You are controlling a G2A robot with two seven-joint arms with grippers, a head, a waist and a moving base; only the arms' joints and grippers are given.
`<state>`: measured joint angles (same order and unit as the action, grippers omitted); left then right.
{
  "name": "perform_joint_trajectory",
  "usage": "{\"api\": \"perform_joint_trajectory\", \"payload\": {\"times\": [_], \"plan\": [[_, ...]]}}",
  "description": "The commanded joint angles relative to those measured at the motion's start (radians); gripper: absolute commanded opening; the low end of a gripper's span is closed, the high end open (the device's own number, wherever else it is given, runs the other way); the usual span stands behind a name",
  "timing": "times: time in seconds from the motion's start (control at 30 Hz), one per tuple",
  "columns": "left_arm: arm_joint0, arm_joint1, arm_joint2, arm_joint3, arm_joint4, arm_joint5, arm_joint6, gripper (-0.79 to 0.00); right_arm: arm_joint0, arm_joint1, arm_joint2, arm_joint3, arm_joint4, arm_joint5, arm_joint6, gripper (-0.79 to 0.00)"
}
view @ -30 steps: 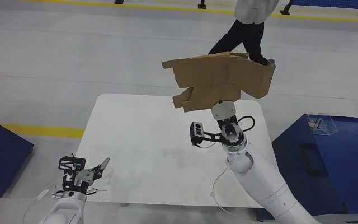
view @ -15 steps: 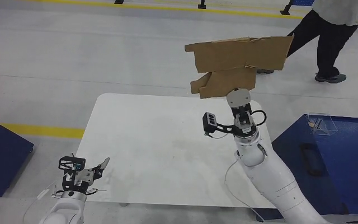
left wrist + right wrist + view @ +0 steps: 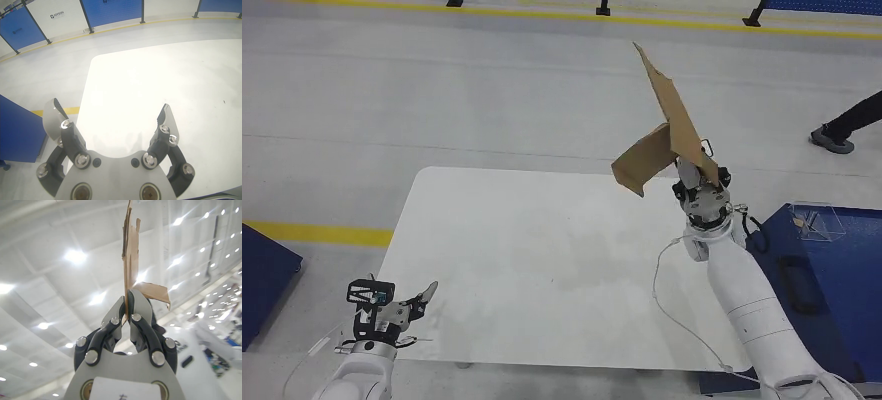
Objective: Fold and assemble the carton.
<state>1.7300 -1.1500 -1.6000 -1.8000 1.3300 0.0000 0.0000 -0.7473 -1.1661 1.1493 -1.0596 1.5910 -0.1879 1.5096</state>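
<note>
Right gripper [image 3: 699,182] swung toward 3 o'clock, brown cardboard carton [image 3: 642,160] now turned edge-on, clamped by its lower edge, aloft over 2 o'clock corner of white rounded table [image 3: 522,260], left gripper [image 3: 111,106] spread wide at 7 o'clock

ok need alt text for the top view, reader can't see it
The right gripper holds a flat brown carton up in the air by its lower edge, near the far right corner of a white table, one flap sticking out sideways. The left gripper sits open over the table's near left edge.
</note>
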Motion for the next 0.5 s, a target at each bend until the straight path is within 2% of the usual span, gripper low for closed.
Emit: {"api": "perform_joint_trajectory", "payload": {"times": [0.0, 0.1, 0.2, 0.33, 0.47], "plan": [[0.0, 0.0, 0.0, 0.0, 0.0, 0.0, 0.0, 0.0, 0.005, -0.004, 0.018, 0.002, -0.07, -0.118, 0.005, -0.785], [0.0, 0.0, 0.0, 0.0, 0.0, 0.0, 0.0, 0.0, -0.028, -0.007, 0.082, -0.068, -0.222, -0.181, -0.058, -0.785], [0.0, 0.0, 0.0, 0.0, 0.0, 0.0, 0.0, 0.0, -0.098, -0.011, 0.152, -0.189, -0.451, -0.289, -0.166, -0.785], [0.0, 0.0, 0.0, 0.0, 0.0, 0.0, 0.0, 0.0, -0.18, -0.025, 0.195, -0.271, -0.525, -0.333, -0.209, -0.785], [0.0, 0.0, 0.0, 0.0, 0.0, 0.0, 0.0, 0.0, -0.206, -0.041, 0.215, -0.264, -0.492, -0.302, -0.179, -0.785]]}}
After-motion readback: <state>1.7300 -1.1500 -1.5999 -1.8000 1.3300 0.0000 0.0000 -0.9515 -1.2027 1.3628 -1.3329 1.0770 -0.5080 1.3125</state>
